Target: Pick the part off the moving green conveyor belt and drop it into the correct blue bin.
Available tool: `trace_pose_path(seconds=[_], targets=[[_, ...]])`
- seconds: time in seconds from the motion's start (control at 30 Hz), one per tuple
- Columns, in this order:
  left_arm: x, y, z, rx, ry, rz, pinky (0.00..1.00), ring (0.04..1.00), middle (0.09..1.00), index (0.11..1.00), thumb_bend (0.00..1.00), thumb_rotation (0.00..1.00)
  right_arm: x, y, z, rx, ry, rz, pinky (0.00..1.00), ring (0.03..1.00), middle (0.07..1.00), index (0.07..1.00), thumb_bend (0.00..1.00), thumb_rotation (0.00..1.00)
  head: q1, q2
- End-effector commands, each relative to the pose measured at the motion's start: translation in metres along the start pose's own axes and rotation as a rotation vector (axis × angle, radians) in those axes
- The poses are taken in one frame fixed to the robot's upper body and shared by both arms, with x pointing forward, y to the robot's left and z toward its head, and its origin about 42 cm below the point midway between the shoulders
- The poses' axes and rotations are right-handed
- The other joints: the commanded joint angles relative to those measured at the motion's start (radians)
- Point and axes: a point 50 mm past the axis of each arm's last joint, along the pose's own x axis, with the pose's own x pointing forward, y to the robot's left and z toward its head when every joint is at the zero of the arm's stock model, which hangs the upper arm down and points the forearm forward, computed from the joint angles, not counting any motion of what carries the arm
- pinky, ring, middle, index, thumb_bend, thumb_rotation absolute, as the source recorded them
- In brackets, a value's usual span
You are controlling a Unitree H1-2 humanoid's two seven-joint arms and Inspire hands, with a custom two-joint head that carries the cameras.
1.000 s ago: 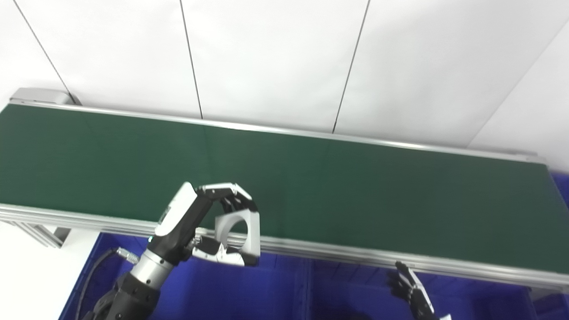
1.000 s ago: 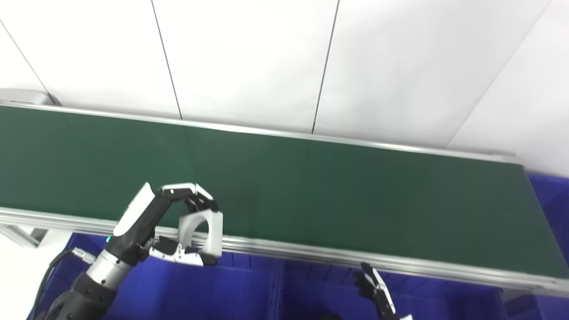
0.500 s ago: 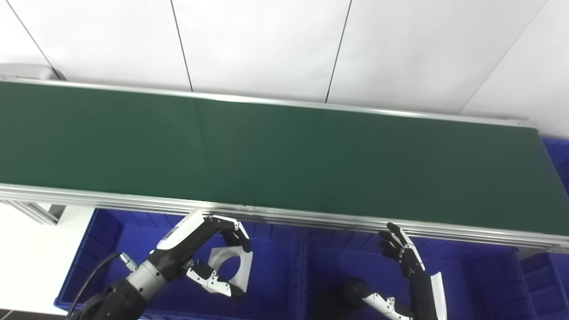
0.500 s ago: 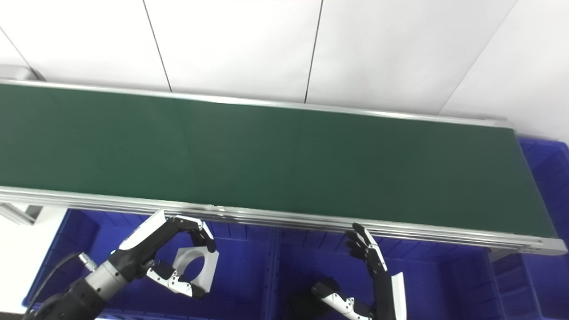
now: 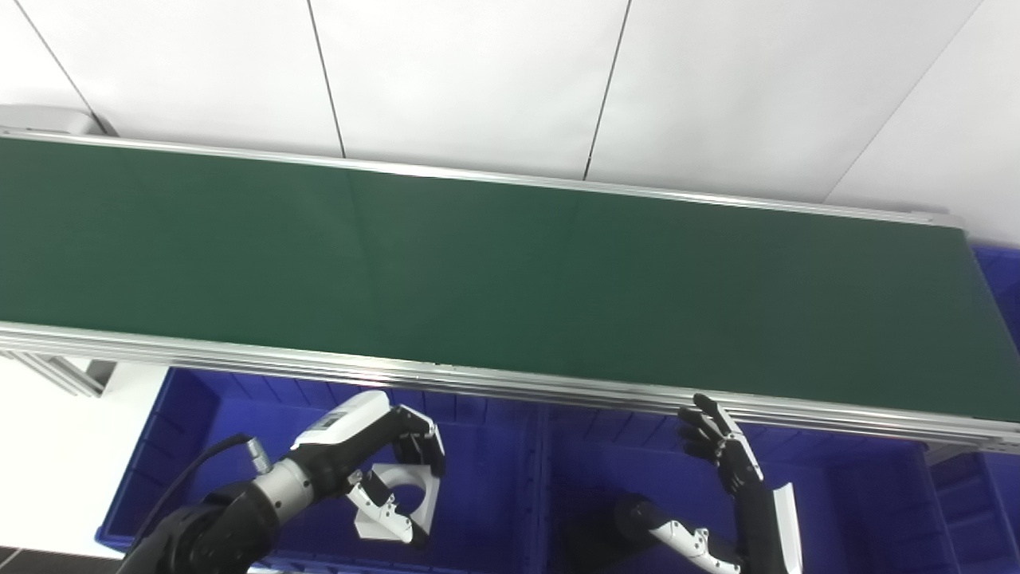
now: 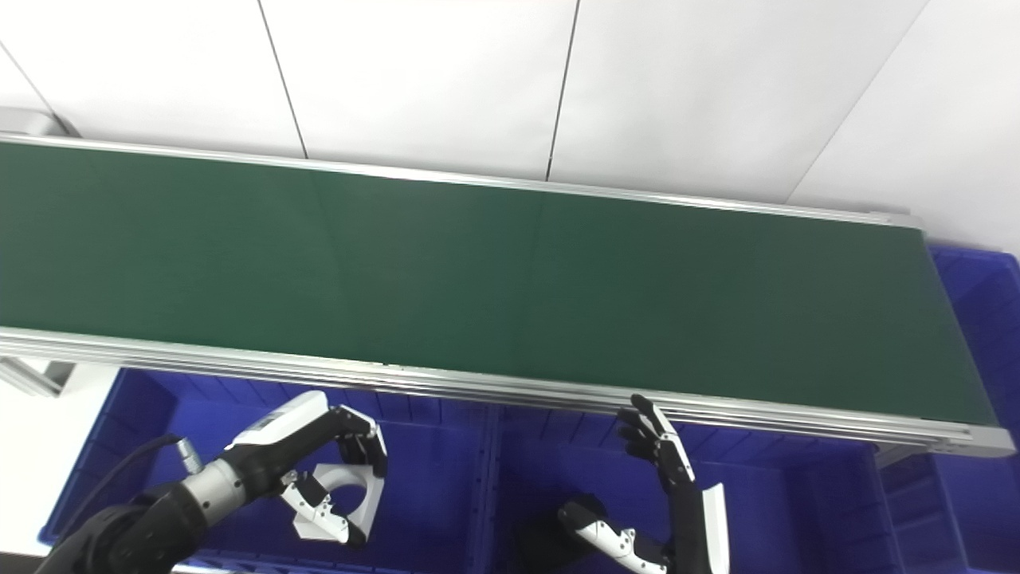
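Note:
My left hand (image 5: 362,466) is shut on a white square part with a round hole (image 5: 410,498). It holds the part low inside the left blue bin (image 5: 199,454), below the front rail of the green conveyor belt (image 5: 478,271). The same part shows in the right eye view (image 6: 351,498). My right hand (image 5: 721,458) is open and empty, fingers up, over the right blue bin (image 5: 861,494). The belt carries nothing.
A silver rail (image 5: 510,383) runs along the belt's front edge above both bins. A divider wall (image 5: 538,478) separates the two bins. Another blue bin (image 6: 984,319) stands past the belt's right end. White wall panels are behind.
My left hand has carried the white part off the belt's edge and down into the left bin. The camera tilted down, bringing the bins and my right hand into view.

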Motion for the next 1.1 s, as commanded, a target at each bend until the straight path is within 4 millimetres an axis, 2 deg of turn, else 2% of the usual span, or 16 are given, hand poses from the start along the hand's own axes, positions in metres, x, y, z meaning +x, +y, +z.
trace_pose_path(seconds=[0.0, 0.03, 0.1, 0.2, 0.3, 0.37, 0.47, 0.53, 0.7, 0.83, 0.93, 1.07], targets=[[-0.001, 0.016, 0.006, 0.08, 0.0, -0.019, 0.81, 0.825, 0.802, 0.782, 0.7, 0.31, 0.0, 0.0, 0.012, 0.032, -0.076, -0.009, 0.73, 0.771, 0.804, 0.875, 0.91, 0.48, -0.001, 0.001], [0.0, 0.017, 0.007, 0.11, 0.006, -0.038, 0.86, 0.851, 0.822, 0.811, 0.72, 0.37, -0.001, 0.0, 0.013, 0.036, -0.074, -0.008, 0.73, 0.771, 0.803, 0.875, 0.91, 0.48, -0.003, 0.001], [-0.001, 0.019, 0.009, 0.147, 0.012, -0.062, 0.95, 0.91, 0.888, 0.872, 0.85, 0.54, -0.001, 0.001, 0.013, 0.037, -0.073, -0.005, 0.73, 0.771, 0.803, 0.878, 0.91, 0.48, -0.004, 0.001], [-0.005, 0.021, 0.012, 0.137, 0.007, -0.071, 0.99, 0.946, 0.933, 0.917, 0.95, 0.62, -0.001, 0.001, 0.014, 0.025, -0.076, -0.006, 0.72, 0.765, 0.801, 0.876, 0.92, 0.49, -0.007, 0.002], [-0.013, 0.02, 0.016, 0.061, -0.054, -0.051, 0.99, 0.957, 0.949, 0.93, 1.0, 0.58, -0.001, 0.001, 0.014, 0.021, -0.077, -0.002, 0.72, 0.765, 0.801, 0.877, 0.92, 0.5, -0.012, 0.002], [-0.019, 0.019, 0.02, -0.006, -0.099, -0.032, 0.89, 0.945, 0.95, 0.931, 1.0, 0.55, -0.002, 0.001, 0.014, 0.016, -0.078, 0.003, 0.72, 0.766, 0.804, 0.879, 0.92, 0.5, -0.012, 0.001], [-0.029, 0.015, 0.027, -0.144, -0.178, 0.011, 0.8, 0.924, 0.945, 0.925, 1.0, 0.51, -0.002, 0.001, 0.014, 0.015, -0.076, 0.011, 0.71, 0.765, 0.807, 0.879, 0.92, 0.5, -0.012, 0.001], [-0.033, 0.011, 0.031, -0.229, -0.224, 0.031, 0.79, 0.921, 0.945, 0.927, 1.0, 0.48, -0.002, 0.001, 0.014, 0.012, -0.077, 0.021, 0.71, 0.765, 0.809, 0.878, 0.92, 0.5, -0.012, 0.001], [-0.036, -0.004, 0.042, -0.365, -0.302, 0.103, 0.86, 0.95, 0.975, 0.961, 1.0, 0.42, -0.001, 0.0, 0.015, 0.015, -0.075, 0.053, 0.71, 0.768, 0.815, 0.88, 0.9, 0.48, -0.015, -0.003], [-0.033, -0.024, 0.048, -0.473, -0.348, 0.184, 0.85, 0.952, 0.987, 0.985, 1.0, 0.43, -0.001, 0.001, 0.014, 0.017, -0.074, 0.068, 0.71, 0.768, 0.813, 0.877, 0.89, 0.47, -0.025, -0.004], [-0.031, -0.037, 0.054, -0.565, -0.367, 0.222, 0.94, 0.995, 1.0, 1.0, 0.99, 0.44, -0.002, 0.001, 0.016, 0.016, -0.075, 0.078, 0.71, 0.776, 0.82, 0.882, 0.89, 0.47, -0.03, 0.0], [-0.03, -0.054, 0.06, -0.646, -0.378, 0.292, 0.99, 1.0, 1.0, 1.0, 0.96, 0.44, -0.004, 0.001, 0.018, -0.004, -0.065, 0.092, 0.72, 0.778, 0.823, 0.886, 0.9, 0.49, -0.036, 0.001]])
